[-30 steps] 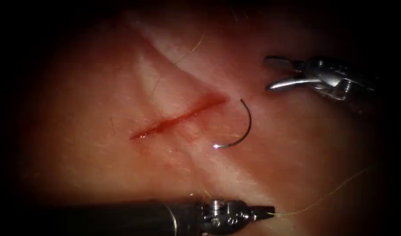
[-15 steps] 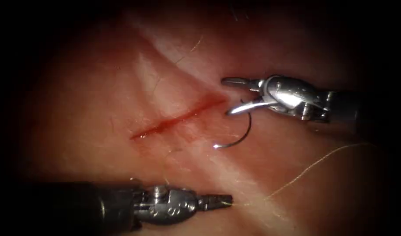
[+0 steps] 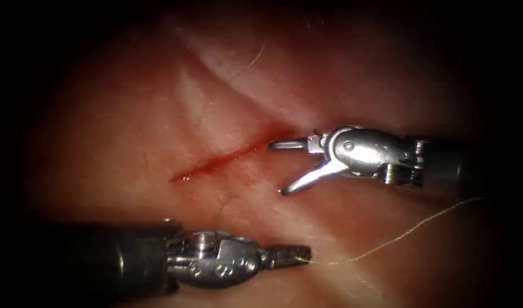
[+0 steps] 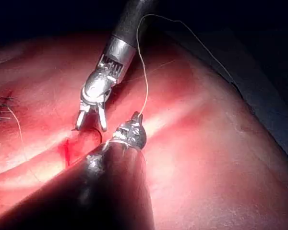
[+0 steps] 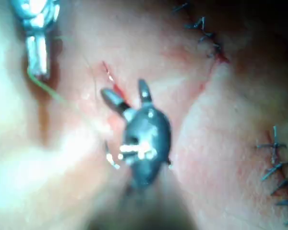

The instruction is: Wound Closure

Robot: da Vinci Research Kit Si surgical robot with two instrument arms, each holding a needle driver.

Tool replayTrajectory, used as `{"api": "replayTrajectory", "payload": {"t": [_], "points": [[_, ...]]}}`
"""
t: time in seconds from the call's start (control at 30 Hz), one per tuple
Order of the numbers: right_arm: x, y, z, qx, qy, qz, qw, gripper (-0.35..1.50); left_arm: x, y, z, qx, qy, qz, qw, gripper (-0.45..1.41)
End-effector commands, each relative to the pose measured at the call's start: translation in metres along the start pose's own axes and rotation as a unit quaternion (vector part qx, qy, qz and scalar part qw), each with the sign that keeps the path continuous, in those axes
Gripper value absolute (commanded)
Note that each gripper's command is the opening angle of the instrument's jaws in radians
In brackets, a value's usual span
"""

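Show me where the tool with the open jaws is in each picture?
Endoscope view: the right tool, jaws open and empty, at the cut's right end.
Left wrist view: right tool over the cut, beyond the left tool, which holds the thread.
Right wrist view: right tool close up, tips at the cut.
Shared landmark: the cut.

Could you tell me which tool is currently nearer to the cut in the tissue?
The right. Its open tool sits at the right end of the cut, one jaw almost over it. The left tool, shut on the thread, lies well below the cut.
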Motion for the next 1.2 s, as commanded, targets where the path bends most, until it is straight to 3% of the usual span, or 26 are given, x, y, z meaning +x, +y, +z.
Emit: {"api": "replayTrajectory", "payload": {"t": [0.03, 0.23, 0.73, 1.2], "points": [[-0.0004, -0.0002, 0.0014, 0.004, 0.005, -0.022, 1.000, 1.25, -0.0002, -0.0002, 0.0007, -0.002, 0.002, 0.004, 1.000, -0.45], [0.0000, -0.0017, 0.0031, 0.029, 0.015, -0.040, 0.999, 1.23, 0.0002, -0.0008, 0.0003, -0.001, 0.001, 0.010, 1.000, -0.45], [0.0033, -0.0014, 0.0087, 0.049, 0.044, -0.052, 0.996, 1.20, -0.0010, -0.0012, 0.0004, -0.001, 0.001, 0.014, 1.000, -0.45], [0.0046, -0.0013, 0.0100, 0.056, 0.054, -0.054, 0.995, 1.16, -0.0016, -0.0015, 0.0006, 0.000, 0.002, 0.014, 1.000, -0.45]]}}
